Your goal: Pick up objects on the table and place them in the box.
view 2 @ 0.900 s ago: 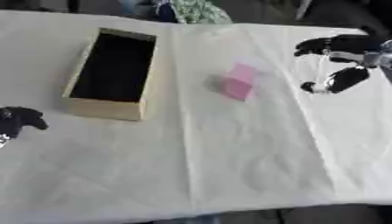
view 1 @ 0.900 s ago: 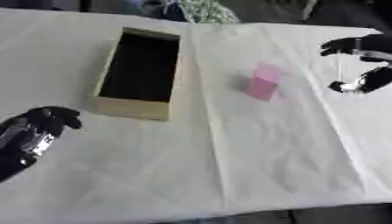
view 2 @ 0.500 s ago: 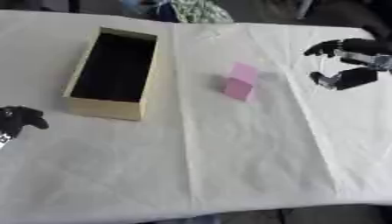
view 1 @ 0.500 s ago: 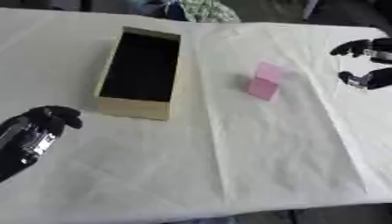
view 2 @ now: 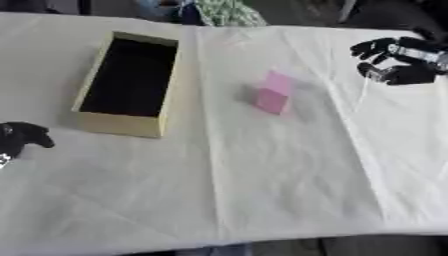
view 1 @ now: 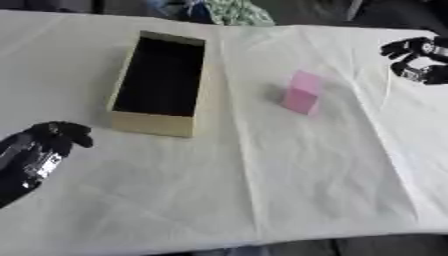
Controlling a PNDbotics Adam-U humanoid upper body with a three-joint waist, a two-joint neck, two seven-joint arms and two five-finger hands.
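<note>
A pink block (view 1: 302, 94) stands on the white cloth right of the middle, apart from both hands. To its left lies the open tan cardboard box (view 1: 153, 124), long and narrow, with a dark inside where nothing shows. My right hand (view 2: 395, 62) hovers at the far right edge, well right of the block. Its fingers and thumb are bent in a loose claw with nothing between them. At the lower left edge my left hand (view 1: 45, 146) hovers below the box, fingers relaxed and holding nothing.
A white wrinkled cloth (view 1: 262, 190) covers the whole table, whose front edge runs along the bottom. Green patterned fabric (view 2: 226, 11) and dark shapes lie beyond the far edge.
My right hand has drifted up and slightly right, away from the pink block, and the gap between its thumb and fingers has narrowed. The left hand, block and box stay put.
</note>
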